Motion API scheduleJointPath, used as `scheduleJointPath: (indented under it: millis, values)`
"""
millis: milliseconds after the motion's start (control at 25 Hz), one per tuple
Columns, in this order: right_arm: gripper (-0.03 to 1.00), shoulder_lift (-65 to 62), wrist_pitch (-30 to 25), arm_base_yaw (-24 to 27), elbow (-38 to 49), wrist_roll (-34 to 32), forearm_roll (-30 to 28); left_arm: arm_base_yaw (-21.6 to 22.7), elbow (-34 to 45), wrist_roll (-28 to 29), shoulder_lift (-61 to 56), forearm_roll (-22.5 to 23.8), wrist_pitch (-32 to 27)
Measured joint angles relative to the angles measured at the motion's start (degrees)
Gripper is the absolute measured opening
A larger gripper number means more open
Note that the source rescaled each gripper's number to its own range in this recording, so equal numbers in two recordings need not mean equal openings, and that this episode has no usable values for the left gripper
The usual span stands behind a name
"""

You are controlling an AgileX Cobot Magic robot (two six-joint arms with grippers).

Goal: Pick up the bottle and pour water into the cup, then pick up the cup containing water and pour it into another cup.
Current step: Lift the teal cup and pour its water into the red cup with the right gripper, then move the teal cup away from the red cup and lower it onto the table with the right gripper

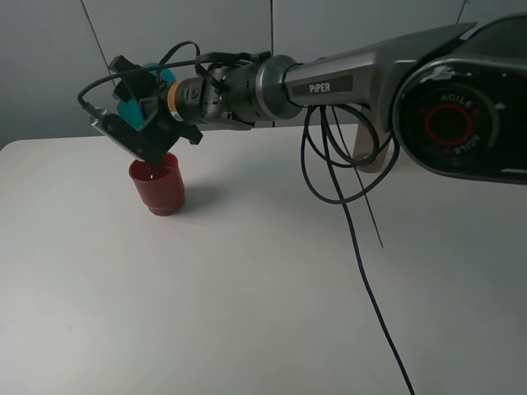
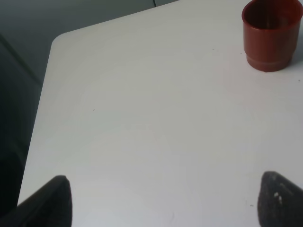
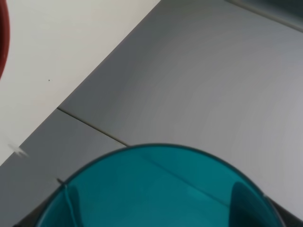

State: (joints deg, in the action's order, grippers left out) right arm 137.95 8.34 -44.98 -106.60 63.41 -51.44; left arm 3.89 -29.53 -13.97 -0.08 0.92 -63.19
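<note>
My right gripper [image 1: 136, 123] clamped on one translucent teal cup [image 1: 132, 107], tipped over one squat opaque red cup [image 1: 159, 186]. Left gripper [image 2: 161, 198] jaws apart, holding nothing. Matte white table [image 1: 247, 288].

1. The cup [image 1: 132, 105] is translucent teal-blue.
2. The other cup [image 1: 159, 185] is opaque dark red, plain, with no pattern.
3. The table [image 1: 247, 288] is plain white.
4. The right arm [image 1: 346, 78] is dark grey with white lettering and a red ring on its joint.
5. The cables [image 1: 362, 271] are black.
6. The wall [image 1: 49, 66] is pale grey.
</note>
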Motion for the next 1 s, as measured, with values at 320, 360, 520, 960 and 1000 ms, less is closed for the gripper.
scheduleJointPath:
  millis: [320,360,520,960,1000]
  values:
    - [0.1,0.0,0.2,0.0,0.0,-1.5,5.2,0.0,0.0,0.0,0.0,0.0,0.0]
    - [0.1,0.0,0.1,0.0,0.0,-2.7,6.7,0.0,0.0,0.0,0.0,0.0,0.0]
    - [0.1,-0.1,-3.4,0.0,-0.1,-10.7,11.3,0.0,0.0,0.0,0.0,0.0,0.0]
    - [0.1,-7.0,-15.1,0.9,3.2,-45.6,22.1,0.0,0.0,0.0,0.0,0.0,0.0]
    - [0.1,-8.2,-15.1,1.1,4.4,-49.0,22.3,0.0,0.0,-0.1,0.0,0.0,0.0]
